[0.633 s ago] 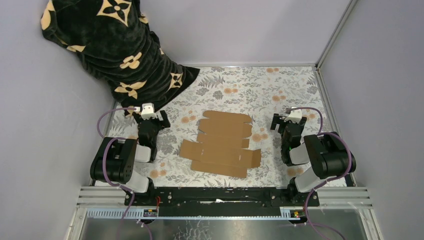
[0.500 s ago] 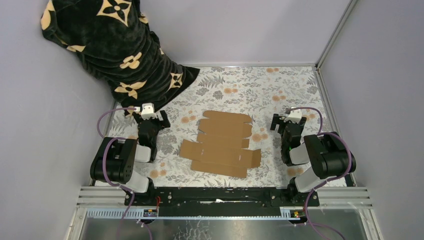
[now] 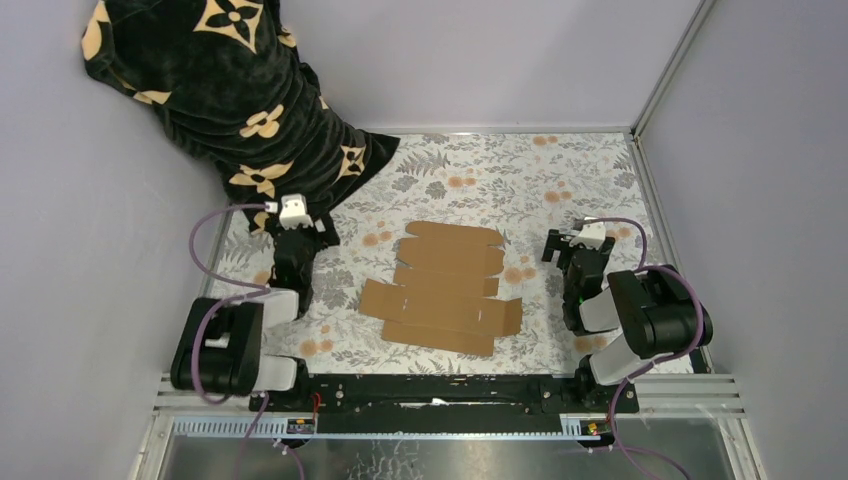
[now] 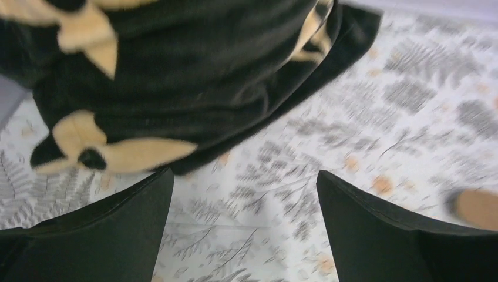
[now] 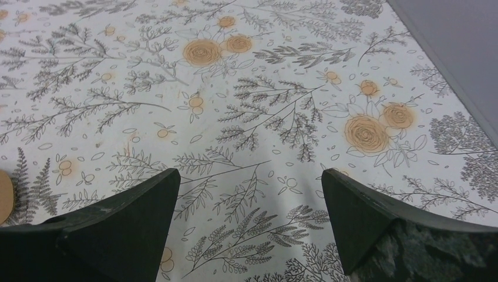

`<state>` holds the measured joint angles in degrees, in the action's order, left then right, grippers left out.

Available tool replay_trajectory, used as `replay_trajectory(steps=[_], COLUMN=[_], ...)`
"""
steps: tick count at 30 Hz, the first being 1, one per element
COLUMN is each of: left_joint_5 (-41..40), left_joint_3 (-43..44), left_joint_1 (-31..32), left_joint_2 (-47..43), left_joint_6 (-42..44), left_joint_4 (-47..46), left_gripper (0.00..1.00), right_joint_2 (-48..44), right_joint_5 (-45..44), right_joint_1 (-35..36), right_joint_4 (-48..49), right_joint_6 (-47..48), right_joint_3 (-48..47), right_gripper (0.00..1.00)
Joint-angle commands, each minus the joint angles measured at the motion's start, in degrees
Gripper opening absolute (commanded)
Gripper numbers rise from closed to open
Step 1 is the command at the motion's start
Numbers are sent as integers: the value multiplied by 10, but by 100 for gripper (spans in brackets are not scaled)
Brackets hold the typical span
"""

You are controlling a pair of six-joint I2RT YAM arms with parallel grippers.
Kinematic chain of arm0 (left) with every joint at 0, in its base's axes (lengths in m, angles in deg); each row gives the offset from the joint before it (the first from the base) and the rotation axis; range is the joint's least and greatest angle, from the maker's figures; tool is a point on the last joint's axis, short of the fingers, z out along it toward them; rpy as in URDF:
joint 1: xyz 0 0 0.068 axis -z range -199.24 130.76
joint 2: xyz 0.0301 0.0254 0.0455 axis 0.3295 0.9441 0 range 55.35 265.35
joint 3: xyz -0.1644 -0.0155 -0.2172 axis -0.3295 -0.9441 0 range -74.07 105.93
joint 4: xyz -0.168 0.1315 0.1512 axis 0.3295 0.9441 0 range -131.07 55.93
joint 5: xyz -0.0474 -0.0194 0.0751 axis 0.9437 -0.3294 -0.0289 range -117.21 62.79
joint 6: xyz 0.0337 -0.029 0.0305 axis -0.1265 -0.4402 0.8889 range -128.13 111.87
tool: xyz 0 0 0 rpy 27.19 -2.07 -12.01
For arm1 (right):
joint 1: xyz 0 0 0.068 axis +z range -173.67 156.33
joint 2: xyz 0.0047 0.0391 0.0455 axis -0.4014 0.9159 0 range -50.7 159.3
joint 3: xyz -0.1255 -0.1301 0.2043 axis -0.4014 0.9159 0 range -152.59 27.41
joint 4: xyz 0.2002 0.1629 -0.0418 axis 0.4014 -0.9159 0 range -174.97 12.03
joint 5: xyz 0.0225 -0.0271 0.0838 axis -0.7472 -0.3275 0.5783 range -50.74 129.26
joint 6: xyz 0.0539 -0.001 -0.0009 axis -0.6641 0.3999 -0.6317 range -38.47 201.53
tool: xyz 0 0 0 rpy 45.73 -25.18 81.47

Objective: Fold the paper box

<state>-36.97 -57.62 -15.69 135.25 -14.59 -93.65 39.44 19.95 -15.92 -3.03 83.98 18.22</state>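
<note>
Risk: the paper box [image 3: 443, 288] is a flat die-cut sheet lying flush on the floral table cover [image 3: 520, 170], mid-table, between the two arms and touching neither. A flat sheet offers the fingers no edge to get under. A push from one side would likely slide or spin it rather than raise a flap. A pinch off the score lines could crease a panel wrongly. The black patterned cloth [image 3: 230, 100] drapes down the far-left corner, its hem just beyond the left gripper [image 3: 300, 232]; a swing from there could snag it.

Pose: the left arm reaches toward the far side along the left, gripper pointing nearly level toward the cloth hem, jaws wide apart, nothing between them. The right gripper [image 3: 578, 250] sits low over bare cover just right of the sheet, jaws likewise spread and empty. Each wrist view catches only a brown sliver of sheet at its edge
</note>
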Motion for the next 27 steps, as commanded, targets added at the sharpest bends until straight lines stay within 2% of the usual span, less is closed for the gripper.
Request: replay_trajectory(steps=[1,3,4,5,6,10,14,17,18,19,21,23,25,27], left_joint_5=[-32,-36,-40,-47,-59,-87,-9,74,91,110,98,94,110,25], left_joint_3=[82,102,111,126,147,294,466,559,564,565,548,492,449,443], left_joint_1=[35,64,83,101,121,172,178,182,182,181,180,179,178,179], left_joint_2=[-109,-155,-171,-186,-195,-190,-157,-156,-168,-182,-223,-282,-333,-354], left_joint_6=[-47,-87,-97,-101,-109,-140,-161,-141,-141,-153,-211,-251,-254,-288], left_joint_4=[171,207,219,235,260,408,517,611,617,624,650,644,646,724], left_gripper=[99,99,99,99,99,99,99,99,99,99,99,99,99,99], right_joint_2=[-57,-138,-179,-212,-230,-233,-220,-199,-192,-188,-197,-227,-256,-274], right_joint_5=[-34,-56,-71,-75,-64,36,186,157,151,183,252,277,326,319], right_joint_1=[1,8,9,9,9,11,15,15,14,13,14,17,32,99], right_joint_4=[16,-124,-236,-394,-478,-683,-724,-793,-835,-854,-872,-882,-893,-922], right_joint_6=[-7,-38,-84,-121,-144,-211,-209,-284,-307,-292,-260,-266,-265,-243], right_joint_3=[0,-35,-72,-122,-167,-331,-430,-484,-500,-510,-499,-467,-435,-418], right_gripper=[100,100,100,100,100,100,100,100,100,100,100,100,100,100])
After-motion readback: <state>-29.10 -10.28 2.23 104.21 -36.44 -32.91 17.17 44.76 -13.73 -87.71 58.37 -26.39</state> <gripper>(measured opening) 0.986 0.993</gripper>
